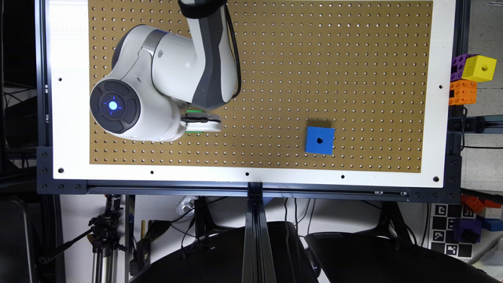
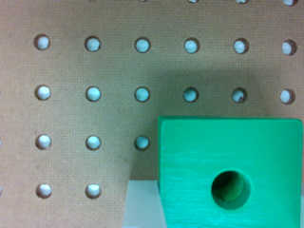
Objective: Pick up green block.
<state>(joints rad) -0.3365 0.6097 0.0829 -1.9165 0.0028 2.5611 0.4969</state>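
Where the white arm (image 1: 157,78) bends low over the brown pegboard (image 1: 314,59) toward the exterior view's left, its claw (image 1: 200,122) shows as a white part past the wrist, and slivers of the green block (image 1: 194,111) peek out on both sides of it. The block is held in the claw. In the wrist view the green block (image 2: 228,171) appears large and close, its round dark hole in the middle of the top face, and one pale fingertip (image 2: 142,204) stands against its side.

Well apart from the green block, toward the exterior view's right, a blue cube (image 1: 319,140) with a hole sits on the same pegboard. Farther from the green block that way, past the white rim of the desk (image 1: 442,118), a yellow cube (image 1: 478,68) with a hole sits atop purple and orange blocks (image 1: 461,88).
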